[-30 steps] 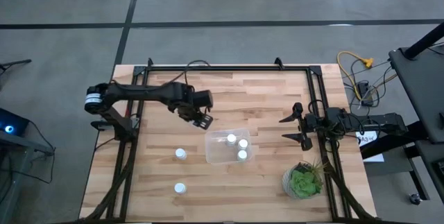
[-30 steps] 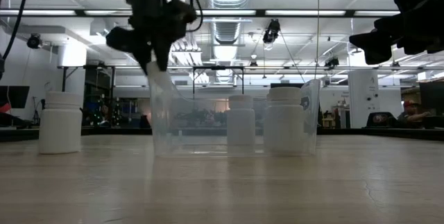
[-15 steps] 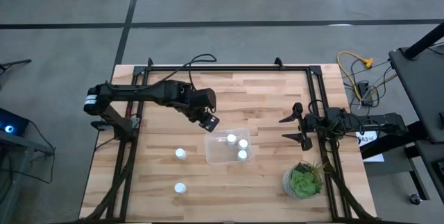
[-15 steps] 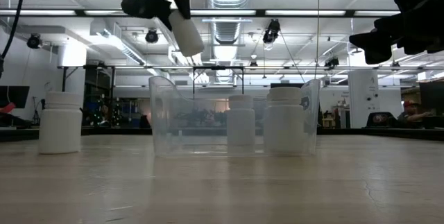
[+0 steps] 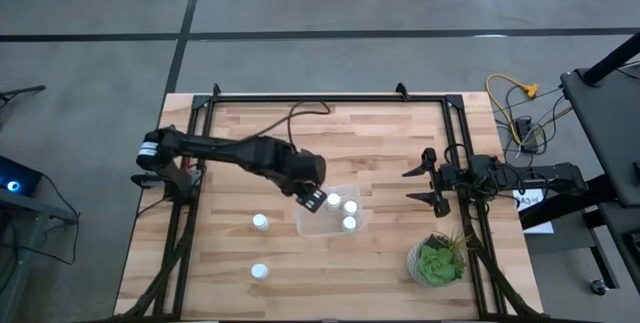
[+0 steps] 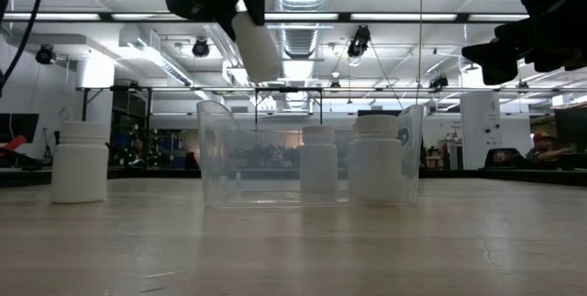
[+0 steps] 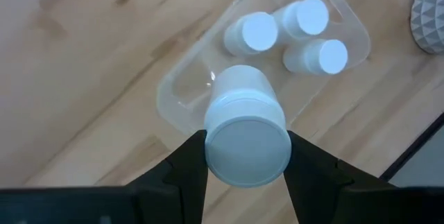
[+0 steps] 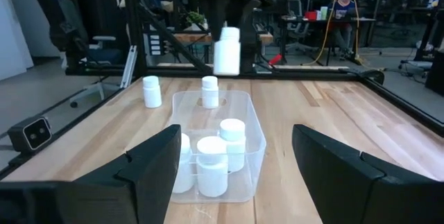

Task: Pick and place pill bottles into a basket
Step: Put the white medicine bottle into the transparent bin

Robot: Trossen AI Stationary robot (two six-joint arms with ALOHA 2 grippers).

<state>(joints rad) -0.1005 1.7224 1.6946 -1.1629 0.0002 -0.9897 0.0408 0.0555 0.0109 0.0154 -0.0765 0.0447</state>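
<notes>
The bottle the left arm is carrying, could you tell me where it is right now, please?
The carried bottle is clamped in the left gripper, raised above the empty left end of the basket; three bottles stand at the basket's other end.

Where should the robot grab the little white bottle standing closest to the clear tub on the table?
Probably round its sides just under the cap, coming straight down from above. That pill bottle stands upright on the table left of the basket, with open space all around it, so two fingers can close across its round body.
</notes>
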